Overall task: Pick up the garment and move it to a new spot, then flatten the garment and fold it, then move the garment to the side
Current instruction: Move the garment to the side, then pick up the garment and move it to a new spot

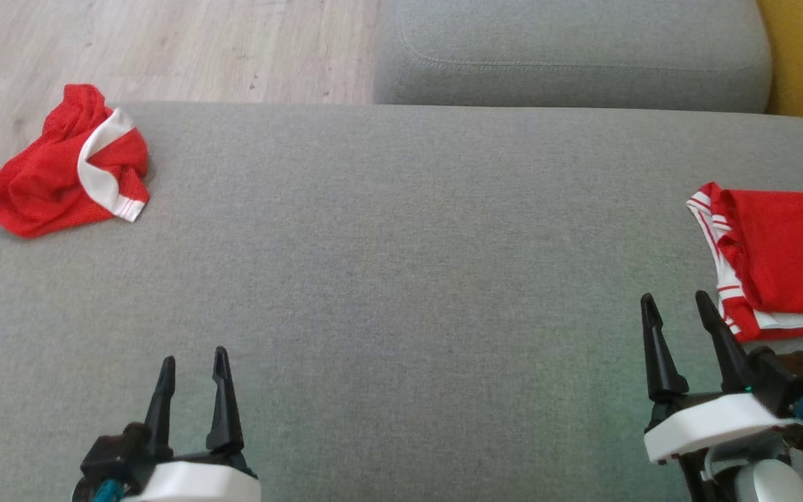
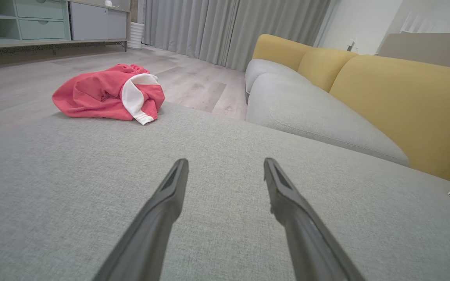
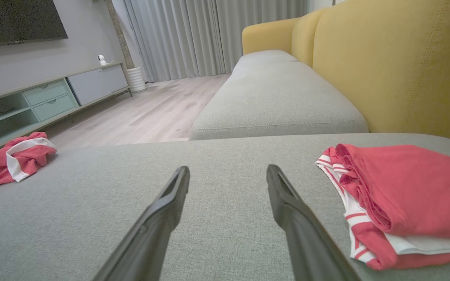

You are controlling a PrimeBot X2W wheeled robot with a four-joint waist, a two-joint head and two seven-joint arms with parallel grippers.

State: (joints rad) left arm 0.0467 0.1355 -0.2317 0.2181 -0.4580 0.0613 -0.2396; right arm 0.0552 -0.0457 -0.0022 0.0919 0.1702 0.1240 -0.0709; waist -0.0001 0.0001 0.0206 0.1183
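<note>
The left end effector [image 1: 194, 359] and right end effector [image 1: 675, 300] hover wide open, empty. The crumpled garment [image 1: 67, 167] lies far ahead-left of the left one, awaiting pickup. Folded clothes [image 1: 785, 258] just beside the right one look set aside.

No readable text, label or number shows anywhere.

Wide grey fabric seat cushion [image 1: 401, 279], flat, with a fine weave. At its far left corner, right by the edge, a crumpled red garment [image 1: 67, 167] with a white band, lying in a loose heap. At the right side, a folded red pile [image 1: 785, 258] with red-and-white striped trim, lying flat. Both well apart, grey fabric between.
</note>
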